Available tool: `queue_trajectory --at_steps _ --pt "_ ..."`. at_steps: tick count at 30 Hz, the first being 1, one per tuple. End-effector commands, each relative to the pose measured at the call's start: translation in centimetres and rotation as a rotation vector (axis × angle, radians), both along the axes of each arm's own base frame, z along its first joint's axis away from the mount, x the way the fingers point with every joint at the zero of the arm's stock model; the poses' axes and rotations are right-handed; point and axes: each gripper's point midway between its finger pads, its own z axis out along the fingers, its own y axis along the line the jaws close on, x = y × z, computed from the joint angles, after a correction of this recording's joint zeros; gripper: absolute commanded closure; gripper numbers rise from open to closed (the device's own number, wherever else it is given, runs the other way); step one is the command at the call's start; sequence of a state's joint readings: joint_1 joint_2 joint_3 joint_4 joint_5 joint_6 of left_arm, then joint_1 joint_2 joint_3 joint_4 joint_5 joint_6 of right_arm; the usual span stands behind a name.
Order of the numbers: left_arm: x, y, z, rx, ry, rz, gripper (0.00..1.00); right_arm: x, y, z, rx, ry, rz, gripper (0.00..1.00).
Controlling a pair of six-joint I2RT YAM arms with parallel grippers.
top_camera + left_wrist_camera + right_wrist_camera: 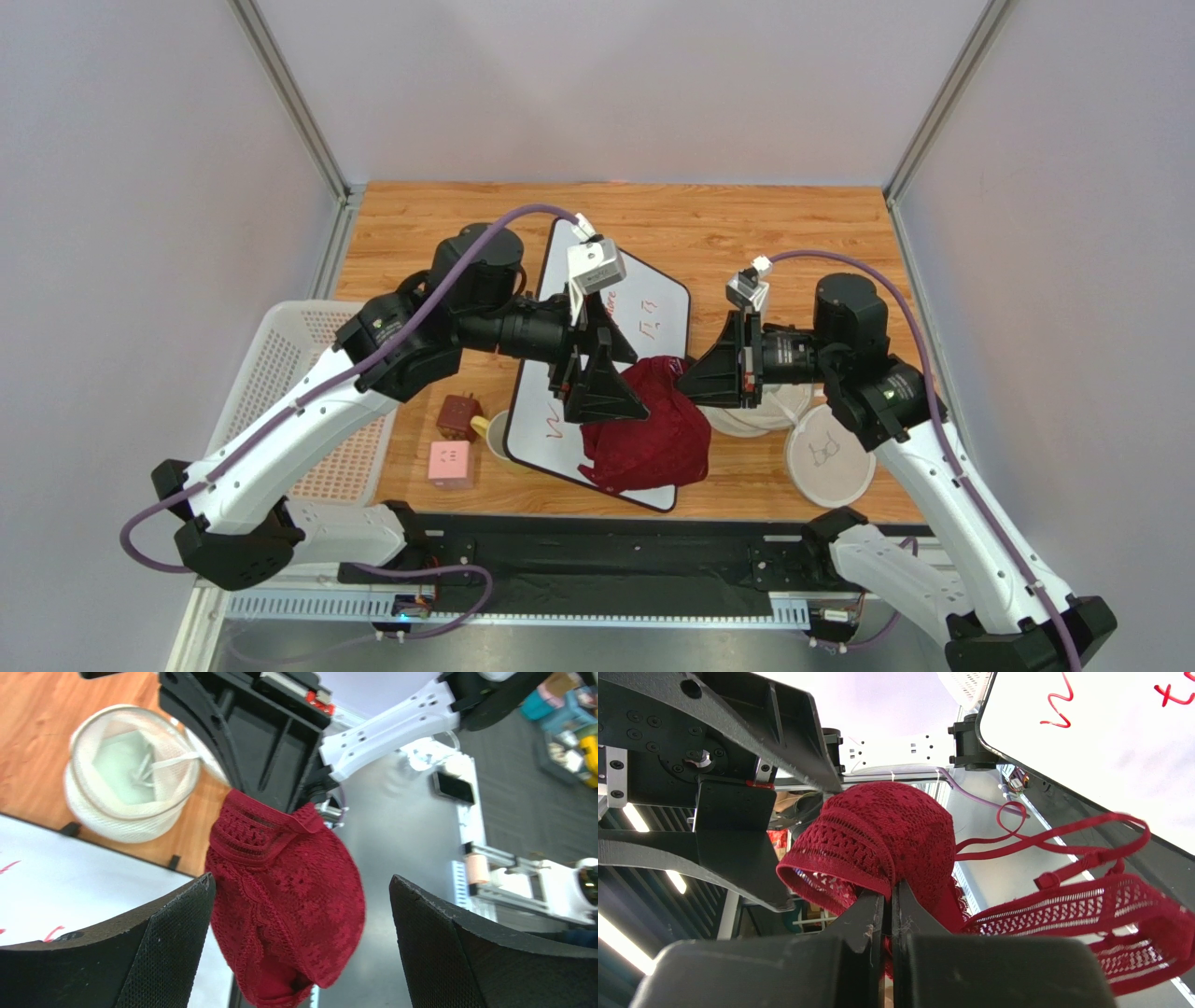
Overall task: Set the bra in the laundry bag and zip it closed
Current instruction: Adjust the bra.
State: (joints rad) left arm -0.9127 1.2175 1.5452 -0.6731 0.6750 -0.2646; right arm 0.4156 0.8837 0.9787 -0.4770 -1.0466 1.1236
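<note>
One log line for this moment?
right pincer shut on maroon lace bra | left pincer open | round white mesh laundry bag unzipped

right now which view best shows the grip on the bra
The right wrist view: the right gripper is shut on a fold of the bra. The left wrist view shows it hanging in front of the open left gripper; the top view shows only a red bunch between the two.

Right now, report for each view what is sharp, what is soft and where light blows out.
Top view: even light, sharp throughout, bra plain to see. Left wrist: bra lace crisp, bag soft, floor behind softer. Right wrist: whiteboard washed out white, light strips flare at left, fingers near the lens dark.
</note>
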Motion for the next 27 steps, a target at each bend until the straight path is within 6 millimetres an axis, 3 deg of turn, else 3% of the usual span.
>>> queue_trajectory --at_steps 1,10,16,17,20,23,27 --pt "1.7 0.1 -0.9 0.084 -0.113 0.063 0.03 -0.1 0.0 1.5 0.022 0.007 -0.003 1.00" --pt "1.9 -0.9 -2.2 0.149 -0.112 0.053 0.19 -0.1 0.1 2.1 0.033 -0.007 0.002 1.00" --pt "1.7 -1.3 -1.7 0.132 -0.096 0.033 0.51 -0.3 0.0 1.6 0.018 -0.025 0.010 1.00" --pt "1.7 -1.4 -1.7 0.132 -0.092 0.036 0.67 -0.3 0.0 1.6 0.017 -0.028 0.011 1.00" --pt "1.4 -1.6 -1.7 0.126 -0.066 0.022 0.83 -0.5 0.0 1.4 0.015 -0.035 0.012 1.00" --pt "1.0 -1.7 -1.6 0.117 -0.045 0.008 0.93 -0.7 -0.2 1.3 0.003 -0.063 0.020 1.00" --pt "0.1 -1.0 -0.5 0.052 0.022 -0.058 0.96 -1.3 -0.5 0.5 -0.028 -0.127 0.053 1.00"
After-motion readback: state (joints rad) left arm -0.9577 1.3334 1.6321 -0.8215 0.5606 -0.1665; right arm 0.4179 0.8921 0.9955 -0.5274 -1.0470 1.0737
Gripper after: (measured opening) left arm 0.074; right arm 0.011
